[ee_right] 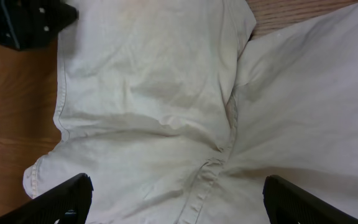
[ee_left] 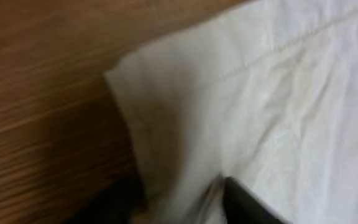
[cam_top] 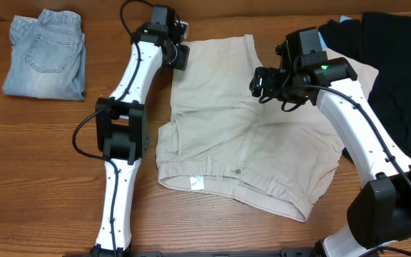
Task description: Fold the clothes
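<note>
Looks staged for a leg fold: got the beige shorts (cam_top: 248, 135) spread flat mid-frame, left gripper (cam_top: 179, 54) low at the upper-left hem corner (ee_left: 122, 74) (can't tell how closed or whether pinching cloth), right gripper (cam_top: 260, 84) hanging wide open, empty, over the middle.

Overhead: bright, even light from above, sharp edge to edge; arms (cam_top: 130, 78) drop only soft, short shadows on wood table (cam_top: 212, 235) & beige shorts (cam_top: 220, 143). Left wrist cam: v. close, whole pic blurred, fabric washed pale, stitching smeared, dark shadow pooled bottom-left under the hem. Right wrist cam: good focus, mild grey shading in creases, exposure even
</note>
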